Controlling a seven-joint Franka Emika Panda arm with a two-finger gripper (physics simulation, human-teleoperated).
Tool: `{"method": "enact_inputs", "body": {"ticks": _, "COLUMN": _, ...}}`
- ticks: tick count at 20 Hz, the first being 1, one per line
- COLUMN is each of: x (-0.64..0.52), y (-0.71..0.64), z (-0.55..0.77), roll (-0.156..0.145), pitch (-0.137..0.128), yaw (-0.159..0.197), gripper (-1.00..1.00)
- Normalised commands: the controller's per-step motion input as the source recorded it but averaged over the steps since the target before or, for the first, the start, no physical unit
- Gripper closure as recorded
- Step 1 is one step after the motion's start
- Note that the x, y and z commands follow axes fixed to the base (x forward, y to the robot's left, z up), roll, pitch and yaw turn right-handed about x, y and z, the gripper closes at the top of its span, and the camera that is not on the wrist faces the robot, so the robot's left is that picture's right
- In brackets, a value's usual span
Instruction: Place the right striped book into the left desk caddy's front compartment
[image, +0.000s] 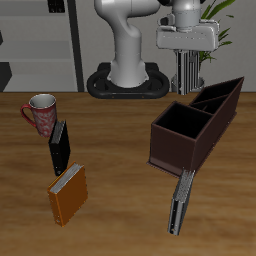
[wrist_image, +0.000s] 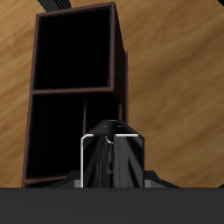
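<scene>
My gripper (image: 185, 58) is shut on a thin dark-grey striped book (image: 185, 75) and holds it upright, hanging down, in the air above the dark-brown left desk caddy (image: 170, 145). In the wrist view the book (wrist_image: 112, 162) hangs over the caddy's open compartments (wrist_image: 74, 48), near one end wall; I cannot tell which compartment lies under it. The book's lower end is clear of the caddy's rim. A second striped book of the same kind (image: 180, 200) stands on its edge on the table in front of the caddy.
An orange book (image: 68, 193) and a plain black book (image: 60, 148) stand on the other side of the table. A red patterned mug (image: 40, 113) stands behind them. The robot's base (image: 125, 80) stands at the table's back.
</scene>
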Motion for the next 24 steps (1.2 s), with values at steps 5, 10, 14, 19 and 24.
{"method": "enact_inputs", "body": {"ticks": 5, "x": 0.19, "y": 0.12, "z": 0.04, "roll": 0.016, "pitch": 0.000, "yaw": 0.043, "gripper": 1.00}}
{"method": "enact_inputs", "body": {"ticks": 10, "x": 0.17, "y": 0.06, "z": 0.03, "roll": -0.011, "pitch": -0.002, "yaw": 0.012, "gripper": 1.00}}
{"method": "enact_inputs", "body": {"ticks": 14, "x": 0.14, "y": 0.04, "z": -0.01, "roll": -0.007, "pitch": 0.004, "yaw": -0.004, "gripper": 1.00}}
{"method": "enact_inputs", "body": {"ticks": 19, "x": 0.10, "y": -0.04, "z": -0.12, "roll": -0.032, "pitch": 0.014, "yaw": -0.016, "gripper": 1.00}}
{"method": "enact_inputs", "body": {"ticks": 24, "x": 0.09, "y": -0.02, "z": -0.14, "roll": -0.019, "pitch": 0.015, "yaw": -0.006, "gripper": 1.00}}
